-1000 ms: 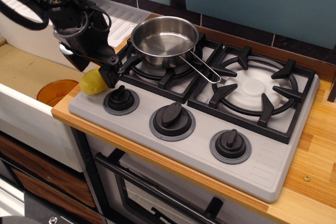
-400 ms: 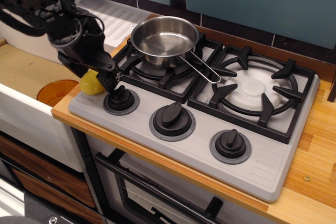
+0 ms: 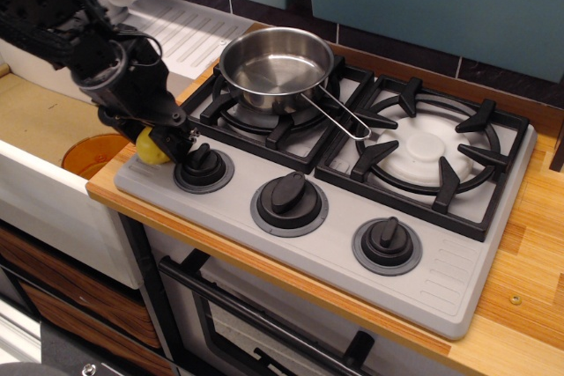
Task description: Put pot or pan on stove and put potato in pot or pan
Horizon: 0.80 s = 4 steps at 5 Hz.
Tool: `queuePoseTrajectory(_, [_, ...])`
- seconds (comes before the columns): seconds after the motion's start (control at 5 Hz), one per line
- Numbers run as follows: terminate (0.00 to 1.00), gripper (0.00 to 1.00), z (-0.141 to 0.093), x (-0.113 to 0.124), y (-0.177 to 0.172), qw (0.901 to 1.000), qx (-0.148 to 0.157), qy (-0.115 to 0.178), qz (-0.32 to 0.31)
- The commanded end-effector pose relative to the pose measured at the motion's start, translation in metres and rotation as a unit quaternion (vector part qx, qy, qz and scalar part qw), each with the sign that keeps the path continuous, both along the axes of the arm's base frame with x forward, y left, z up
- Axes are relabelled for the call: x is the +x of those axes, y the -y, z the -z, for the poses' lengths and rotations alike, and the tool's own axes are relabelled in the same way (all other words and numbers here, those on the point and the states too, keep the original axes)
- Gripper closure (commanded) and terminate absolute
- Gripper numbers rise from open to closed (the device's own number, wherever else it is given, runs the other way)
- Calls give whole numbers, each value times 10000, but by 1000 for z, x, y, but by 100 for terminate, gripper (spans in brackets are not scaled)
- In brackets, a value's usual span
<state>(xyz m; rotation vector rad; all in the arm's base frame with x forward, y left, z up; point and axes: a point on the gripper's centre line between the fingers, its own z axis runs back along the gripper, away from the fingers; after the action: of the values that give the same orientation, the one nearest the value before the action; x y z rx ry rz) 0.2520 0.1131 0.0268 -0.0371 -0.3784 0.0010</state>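
Note:
The steel saucepan (image 3: 275, 62) stands upright and empty on the left burner grate of the grey stove (image 3: 458, 279), its wire handle (image 3: 339, 116) pointing right. The yellow potato (image 3: 147, 150) lies at the stove's front left corner, beside the left knob (image 3: 203, 166). My black gripper (image 3: 164, 140) is down over the potato, covering most of it; one finger stands between potato and knob. The jaws look open around the potato, and only its left part shows.
A sink (image 3: 35, 121) lies left of the counter with a round orange disc (image 3: 91, 156) in it. A white drain board (image 3: 185, 28) is behind it. Two more knobs (image 3: 289, 197) (image 3: 387, 241) line the stove front. The right burner (image 3: 432, 149) carries nothing.
My gripper has moved left and down from beside the potato to over it, hiding most of it. The potato and the saucepan have not moved.

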Motion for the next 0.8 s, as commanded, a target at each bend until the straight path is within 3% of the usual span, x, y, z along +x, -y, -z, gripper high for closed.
queuePoseTrajectory(0.0, [0,100,-35,11,3,9998,188,57,-53])
queuePoseTrajectory(0.4, [0,100,-107,35,7,9992,383,-131,-75])
queuePoseTrajectory(0.6, [0,100,-122,52,20,9985,484,-158,-206])
